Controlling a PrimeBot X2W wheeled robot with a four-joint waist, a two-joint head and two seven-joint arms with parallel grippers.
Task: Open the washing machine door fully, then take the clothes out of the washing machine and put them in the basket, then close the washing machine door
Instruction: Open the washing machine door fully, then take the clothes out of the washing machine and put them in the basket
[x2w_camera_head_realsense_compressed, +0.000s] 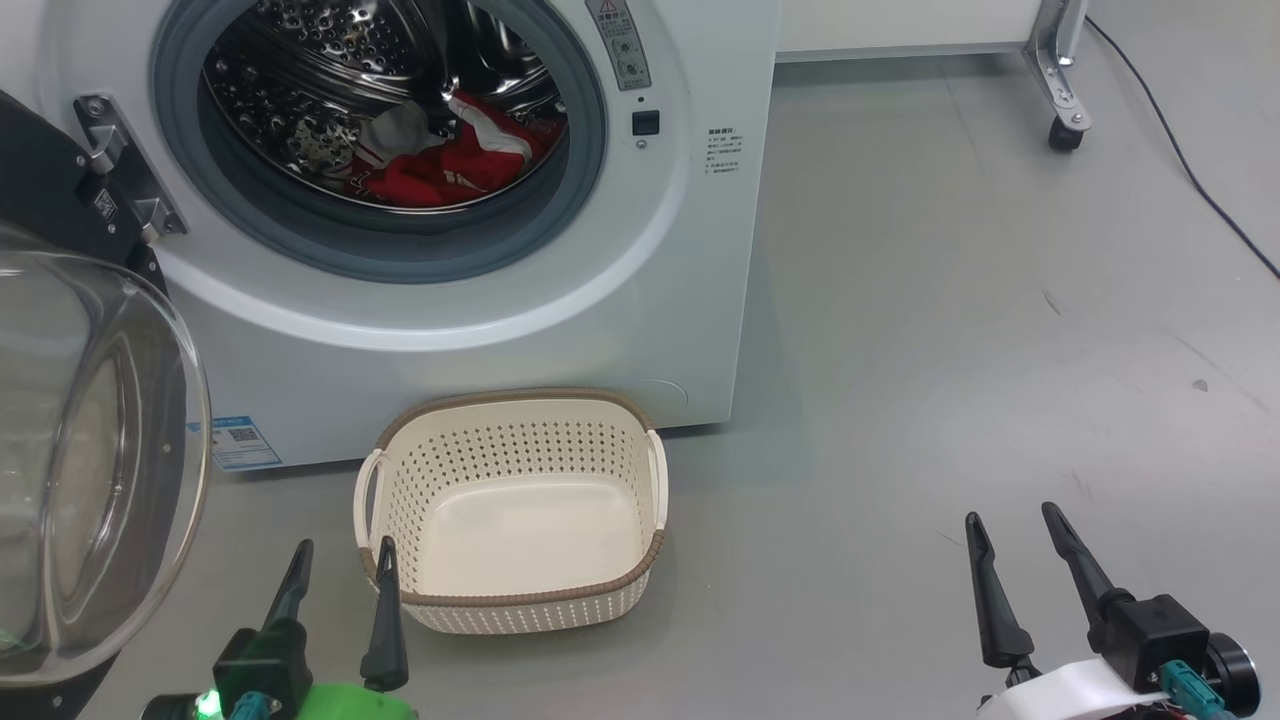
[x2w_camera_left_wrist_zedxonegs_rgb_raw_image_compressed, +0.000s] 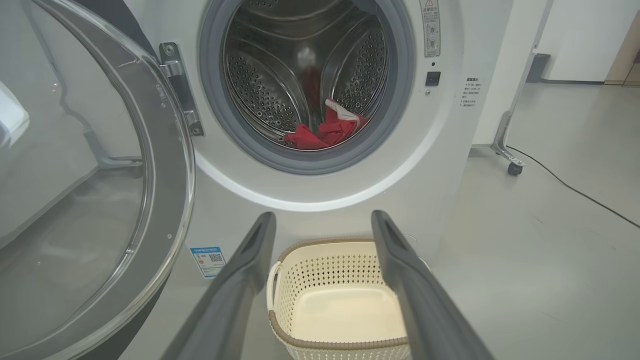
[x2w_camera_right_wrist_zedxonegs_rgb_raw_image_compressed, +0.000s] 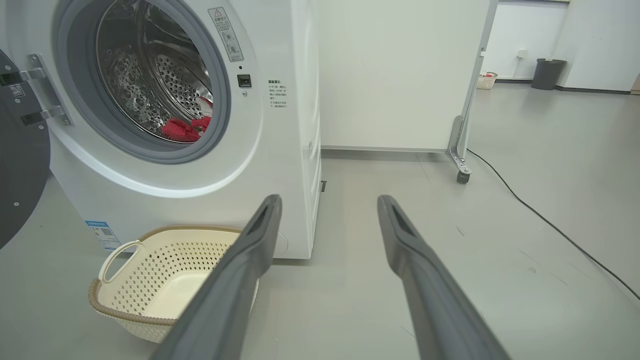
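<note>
The white washing machine (x2w_camera_head_realsense_compressed: 640, 300) stands with its round door (x2w_camera_head_realsense_compressed: 90, 470) swung wide to the left, the clear domed glass facing me. Red and white clothes (x2w_camera_head_realsense_compressed: 450, 155) lie low in the steel drum (x2w_camera_left_wrist_zedxonegs_rgb_raw_image_compressed: 305, 75), also seen as clothes (x2w_camera_right_wrist_zedxonegs_rgb_raw_image_compressed: 185, 129) in the right wrist view. The cream basket (x2w_camera_head_realsense_compressed: 385, 500) sits on the floor in front of the machine, with nothing in it. My left gripper (x2w_camera_head_realsense_compressed: 343, 552) is open, just left of the basket's near corner. My right gripper (x2w_camera_head_realsense_compressed: 1012, 522) is open over bare floor, far right of the basket (x2w_camera_right_wrist_zedxonegs_rgb_raw_image_compressed: 112, 290).
A white panel on a caster leg (x2w_camera_head_realsense_compressed: 1062, 95) stands behind the machine at the right, with a black cable (x2w_camera_head_realsense_compressed: 1180, 150) running across the grey floor. A dark bin (x2w_camera_right_wrist_zedxonegs_rgb_raw_image_compressed: 547, 74) stands by the far wall.
</note>
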